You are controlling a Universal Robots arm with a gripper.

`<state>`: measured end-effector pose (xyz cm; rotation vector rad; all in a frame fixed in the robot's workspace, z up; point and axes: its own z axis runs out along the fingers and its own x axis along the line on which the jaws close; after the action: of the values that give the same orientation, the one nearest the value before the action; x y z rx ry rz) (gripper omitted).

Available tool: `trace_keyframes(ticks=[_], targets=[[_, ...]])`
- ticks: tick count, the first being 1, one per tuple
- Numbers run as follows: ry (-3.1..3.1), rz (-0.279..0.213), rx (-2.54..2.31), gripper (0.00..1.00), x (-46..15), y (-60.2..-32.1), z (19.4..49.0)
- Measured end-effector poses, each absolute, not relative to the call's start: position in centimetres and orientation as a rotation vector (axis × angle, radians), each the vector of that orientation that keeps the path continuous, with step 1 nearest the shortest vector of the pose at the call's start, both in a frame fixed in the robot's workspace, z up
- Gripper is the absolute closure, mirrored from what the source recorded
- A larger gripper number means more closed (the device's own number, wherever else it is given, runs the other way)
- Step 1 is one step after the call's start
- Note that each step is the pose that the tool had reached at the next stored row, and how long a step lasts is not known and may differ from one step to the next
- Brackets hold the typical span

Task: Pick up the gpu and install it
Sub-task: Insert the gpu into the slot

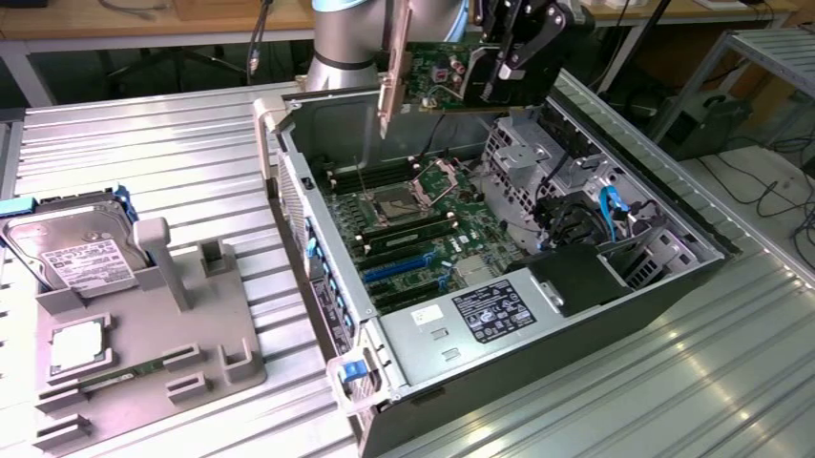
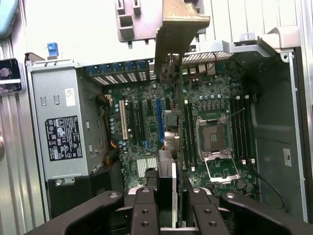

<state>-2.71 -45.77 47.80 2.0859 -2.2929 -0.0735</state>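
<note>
Exterior view: the gpu [image 1: 433, 67] hangs in the air over the far end of the open computer case [image 1: 662, 286], clear of the motherboard [image 1: 421, 234], with its copper-coloured bracket [image 1: 388, 86] on the exterior view's left. The hand [image 1: 499, 84] is partly closed, gripping the card. A hard drive [image 1: 76, 253] stands well apart on the table [image 1: 166, 143].

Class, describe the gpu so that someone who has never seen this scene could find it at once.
Start at the open computer case lying on the metal table. Above its far end in the exterior view, the black gripper holds the gpu. It is a green board held on edge, with a copper-coloured bracket at one end; the motherboard lies flat inside the case.
</note>
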Motion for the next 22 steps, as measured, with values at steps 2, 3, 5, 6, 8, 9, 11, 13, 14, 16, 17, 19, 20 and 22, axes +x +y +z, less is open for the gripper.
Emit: trace_keyframes(ticks=[2, 3, 5, 6, 8, 9, 11, 13, 14, 16, 17, 19, 20, 22], targets=[[-2.271, -0.073, 2.109, 0.73, -2.71, -45.78, 47.80], [-2.260, -0.073, 2.121, 0.73, -2.71, -45.79, 47.80], [-2.234, -0.072, 2.147, 0.73, -2.71, -45.80, 47.80], [-2.222, -0.071, 2.159, 0.73, -2.71, -45.81, 47.80], [-2.197, -0.071, 2.184, 0.73, -2.71, -45.83, 47.80], [-2.185, -0.070, 2.196, 0.73, -2.71, -45.84, 47.80], [-2.162, -0.070, 2.217, 0.73, -2.71, -45.85, 47.80], [-2.138, -0.069, 2.240, 0.73, -2.71, -45.86, 47.80], [-2.127, -0.069, 2.250, 0.73, -2.71, -45.86, 47.80], [-2.103, -0.068, 2.272, 0.73, -2.71, -45.87, 47.80], [-2.092, -0.067, 2.282, 0.73, -2.71, -45.87, 47.80], [-2.067, -0.067, 2.304, 0.73, -2.71, -45.88, 47.80], [-2.053, -0.066, 2.316, 0.73, -2.71, -45.88, 47.80], [-2.025, -0.065, 2.340, 0.73, -2.71, -45.88, 47.80]])
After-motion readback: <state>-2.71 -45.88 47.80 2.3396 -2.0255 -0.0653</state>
